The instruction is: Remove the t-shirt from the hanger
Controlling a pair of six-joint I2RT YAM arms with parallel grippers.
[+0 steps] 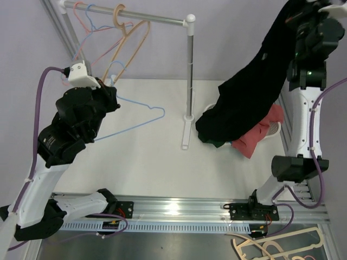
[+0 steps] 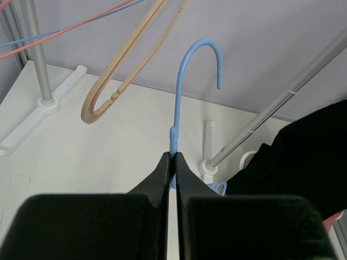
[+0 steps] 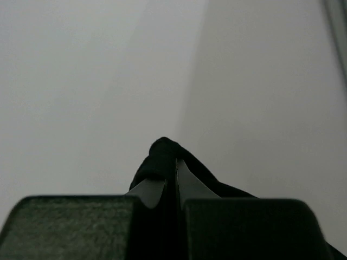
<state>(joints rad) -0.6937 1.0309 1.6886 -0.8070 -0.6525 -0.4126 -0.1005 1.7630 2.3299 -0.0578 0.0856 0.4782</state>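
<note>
The black t-shirt [image 1: 246, 95] hangs in a long drape from my right gripper [image 1: 297, 16], raised at the far right. Its lower end rests on the table. In the right wrist view my right gripper [image 3: 174, 162] is shut on a bunch of the black t-shirt [image 3: 162, 151]. The light blue wire hanger [image 1: 142, 116] is bare and apart from the shirt. My left gripper [image 1: 111, 82] holds it at the left. In the left wrist view my left gripper [image 2: 173, 160] is shut on the neck of the hanger [image 2: 179, 92], whose hook points up. The t-shirt [image 2: 309, 157] shows at the right.
A silver clothes rack [image 1: 189, 70] stands at the back, with tan [image 1: 133, 43], blue and red hangers on its bar. A red garment [image 1: 260, 135] and a bit of green cloth lie under the shirt. A tan hanger [image 1: 282, 246] lies below the table's front rail.
</note>
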